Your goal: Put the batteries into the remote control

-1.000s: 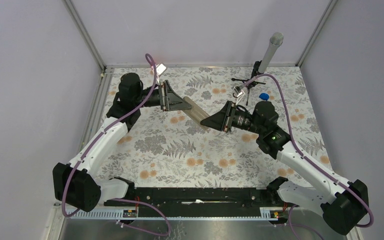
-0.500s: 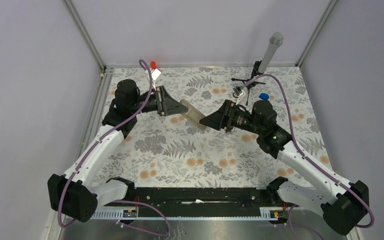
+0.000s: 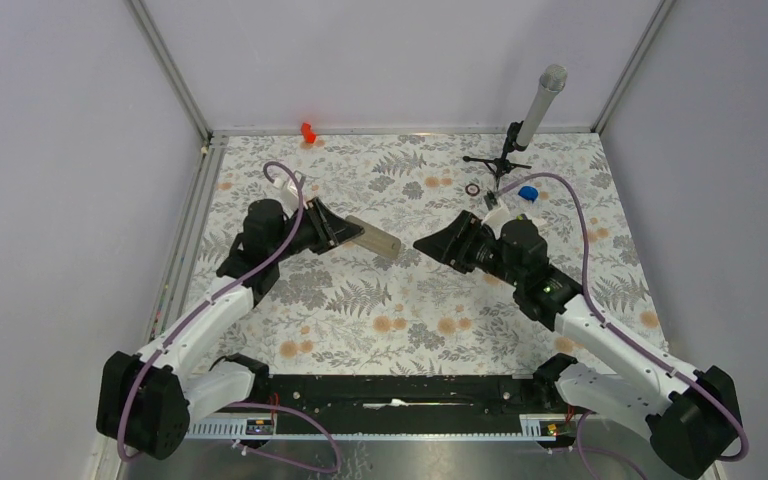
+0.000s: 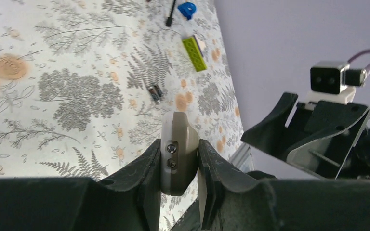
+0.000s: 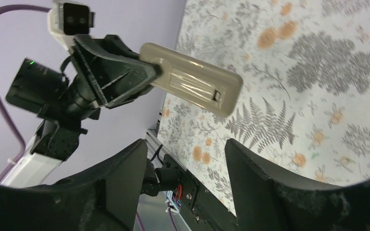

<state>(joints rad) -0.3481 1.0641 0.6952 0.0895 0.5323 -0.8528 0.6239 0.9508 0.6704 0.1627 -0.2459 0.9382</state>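
Note:
My left gripper (image 3: 348,232) is shut on one end of the remote control (image 3: 375,237), a pale beige-white handset held level above the table's middle left. In the left wrist view the remote control (image 4: 177,144) sits end-on between the fingers, two small screws showing. The right wrist view shows the remote control (image 5: 192,79) lengthwise, with a long panel and a small latch on its face. My right gripper (image 3: 428,245) stands open a short way right of the remote's free end, touching nothing. Two batteries (image 4: 155,92) lie side by side on the floral mat.
A yellow-green bar (image 4: 194,46) and a blue piece (image 4: 187,9) lie beyond the batteries. A small dark ring (image 3: 472,189), a blue piece (image 3: 528,192) and a microphone stand (image 3: 535,105) are at the back right. A red piece (image 3: 307,131) sits at the back edge.
My right gripper has let go of the remote control and pulled back to the right. The left arm has swung the remote toward the front left, still gripping it.

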